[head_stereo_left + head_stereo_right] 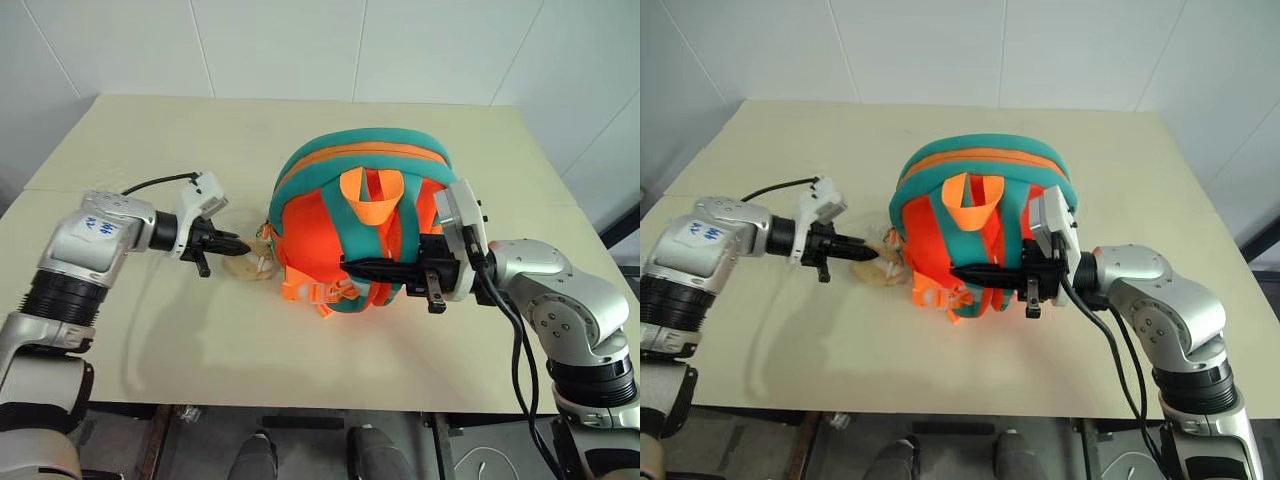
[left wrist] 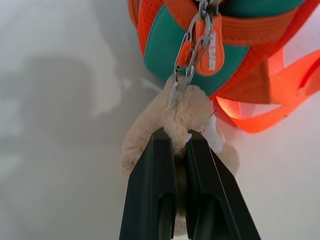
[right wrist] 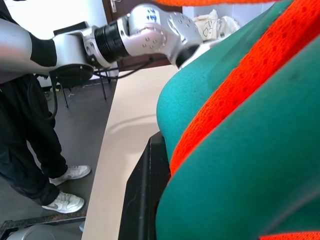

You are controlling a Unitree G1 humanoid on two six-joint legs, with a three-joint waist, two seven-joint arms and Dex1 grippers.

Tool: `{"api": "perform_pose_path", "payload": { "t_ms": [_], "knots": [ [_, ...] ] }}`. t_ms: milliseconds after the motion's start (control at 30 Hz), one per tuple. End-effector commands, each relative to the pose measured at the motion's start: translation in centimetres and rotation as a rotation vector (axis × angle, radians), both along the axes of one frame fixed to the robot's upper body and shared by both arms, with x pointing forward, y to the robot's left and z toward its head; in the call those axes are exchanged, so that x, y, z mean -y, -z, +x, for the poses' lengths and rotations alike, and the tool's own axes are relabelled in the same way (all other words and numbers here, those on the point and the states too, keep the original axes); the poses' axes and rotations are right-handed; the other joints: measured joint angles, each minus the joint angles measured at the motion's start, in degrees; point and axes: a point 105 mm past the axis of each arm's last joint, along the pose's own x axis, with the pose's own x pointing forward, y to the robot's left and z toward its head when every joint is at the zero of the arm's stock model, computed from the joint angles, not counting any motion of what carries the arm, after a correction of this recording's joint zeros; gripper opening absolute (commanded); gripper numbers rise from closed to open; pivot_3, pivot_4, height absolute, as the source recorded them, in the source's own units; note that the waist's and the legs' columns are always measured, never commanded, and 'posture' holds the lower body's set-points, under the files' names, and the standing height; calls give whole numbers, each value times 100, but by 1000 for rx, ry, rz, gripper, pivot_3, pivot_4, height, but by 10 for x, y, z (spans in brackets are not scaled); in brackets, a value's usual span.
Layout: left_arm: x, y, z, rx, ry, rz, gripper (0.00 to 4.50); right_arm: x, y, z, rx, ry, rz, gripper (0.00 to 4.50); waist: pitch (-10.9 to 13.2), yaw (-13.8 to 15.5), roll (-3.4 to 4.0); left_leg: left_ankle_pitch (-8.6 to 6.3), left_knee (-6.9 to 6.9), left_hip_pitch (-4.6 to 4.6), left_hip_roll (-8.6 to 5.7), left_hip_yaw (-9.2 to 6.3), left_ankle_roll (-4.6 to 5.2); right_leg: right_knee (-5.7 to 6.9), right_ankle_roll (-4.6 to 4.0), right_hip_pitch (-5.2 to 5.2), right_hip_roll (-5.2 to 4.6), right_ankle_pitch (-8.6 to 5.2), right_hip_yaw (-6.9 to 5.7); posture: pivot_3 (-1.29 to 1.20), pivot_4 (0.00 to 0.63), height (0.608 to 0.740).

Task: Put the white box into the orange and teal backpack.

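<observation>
My left gripper [image 2: 176,145] pinching plush toy [image 2: 175,112] beside orange and teal backpack [image 1: 365,190] at table [image 1: 150,130] centre. Right gripper [image 1: 355,265] pressed onto backpack strap [image 1: 385,262]. White box probably inside. Release gently, avoid tugging zipper pulls [image 2: 202,42].

The orange and teal backpack [image 1: 362,215] is mesh cloth, its plush toy [image 2: 170,125] fuzzy, the table [image 1: 150,130] matt.
</observation>
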Motion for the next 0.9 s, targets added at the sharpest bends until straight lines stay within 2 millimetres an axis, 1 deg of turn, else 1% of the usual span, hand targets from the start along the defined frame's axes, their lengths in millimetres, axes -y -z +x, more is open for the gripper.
{"api": "perform_pose_path", "payload": {
  "t_ms": [33, 100, 167, 233, 267, 300, 367, 400, 433, 467, 533, 633, 667, 733, 800, 867, 900],
  "knots": [
    [-3, -13, 5, 74, -8, -35, 11, -1, -10, -7, 37, -7, 4, 0, 0, -4, 0, 0, 0, 0, 0, 0, 0, 1, 0, 0, 0, 0, 0, 0, 150, 740],
    [0, -28, 4, 191, 39, -116, 11, 3, -9, -5, 20, 18, -22, 0, 0, -4, 0, 0, 0, -1, 0, 0, 0, 2, 0, -2, 0, 0, 0, 0, 150, 740],
    [0, -36, 3, 276, 58, -157, 11, 4, -9, -4, 9, 26, -35, 0, 0, 13, 0, 0, 0, -1, 1, 0, 0, 2, 0, -2, -2, 0, 0, 0, 150, 740],
    [-11, -32, 8, 243, -12, -136, 629, 10, -7, -5, 1, 44, -68, 622, 0, 27, 0, 0, 0, -2, 1, 0, 0, 0, 0, -2, -2, 0, -1, 0, 150, 740],
    [-15, -28, 4, 216, -15, -123, 822, 14, -6, -5, -1, 60, -85, 849, 0, 30, 0, 0, 0, -3, 0, 0, 0, 0, 0, -2, -2, 0, -1, 0, 150, 740],
    [-17, -28, 1, 207, -17, -128, 1184, 19, -6, -5, -3, 74, -106, 1229, 0, 34, 0, 0, 1, -3, 0, 0, 0, 0, 0, -1, -2, 0, -1, 0, 150, 740],
    [-20, -32, -2, 226, -25, -158, 1842, 28, -7, -5, 0, 99, -138, 1888, 0, 36, 0, 0, 1, -2, 0, 0, 1, 0, 0, 0, -2, 0, 0, 0, 150, 740],
    [-23, -34, -3, 235, -33, -166, 2236, 32, -7, -5, 1, 110, -151, 2309, 0, 39, 0, -1, 2, -3, 0, 0, 1, -1, 0, 0, -2, 0, -1, 0, 150, 740],
    [-24, -34, -4, 238, -38, -169, 2455, 35, -7, -5, 1, 116, -159, 2529, 0, 48, 0, -1, 2, -3, 0, 0, 1, 0, 0, 0, -2, 0, -1, 0, 150, 740],
    [-24, -34, -4, 239, -40, -170, 2773, 36, -7, -5, 0, 120, -163, 2886, 0, 56, 0, -1, 3, -2, 0, 0, 2, 1, 0, 0, -2, 0, -1, 0, 150, 740],
    [-31, -38, -9, 288, -51, -184, 3390, 52, -8, -3, 0, 169, -201, 3553, 0, 76, 0, -1, 6, -2, 0, 0, 2, 2, 0, -1, -1, 0, -1, 0, 150, 740],
    [-44, -40, -15, 336, -95, -193, 4314, 84, -3, 4, -3, 285, -283, 4479, 0, 106, 0, -1, 4, -2, 0, 1, 2, -2, 0, 0, -3, 0, 0, 0, 150, 740],
    [-46, -39, -17, 332, -97, -206, 4449, 95, -1, 7, -7, 318, -313, 4500, 0, 109, 0, -3, 4, -1, 1, 3, 5, -3, 0, 0, -2, 0, 1, 0, 150, 740],
    [-52, -43, -25, 366, -84, -239, 4449, 121, 3, 13, -18, 409, -362, 4500, 0, 132, 0, -3, 4, -1, 1, 3, 5, -3, 0, 0, -2, 0, 0, 0, 150, 740],
    [-56, -49, -29, 438, -71, -276, 4449, 144, 5, 17, -24, 486, -393, 4500, 0, 140, 0, -3, 8, -1, 0, 6, 5, -5, 0, 2, -3, 0, 1, 0, 150, 740],
    [-52, -54, -28, 485, -57, -304, 4449, 159, 6, 21, -27, 519, -404, 4500, 0, 141, 0, -3, 11, 1, 0, 8, 5, -4, 0, 3, -3, 1, 2, 0, 150, 740],
    [-52, -56, -30, 496, -40, -328, 4449, 170, 4, 25, -18, 568, -395, 4500, 0, 141, 0, -2, 12, 2, 0, 8, 6, -3, 0, 3, -3, 3, 2, 0, 150, 740]
  ]
}}
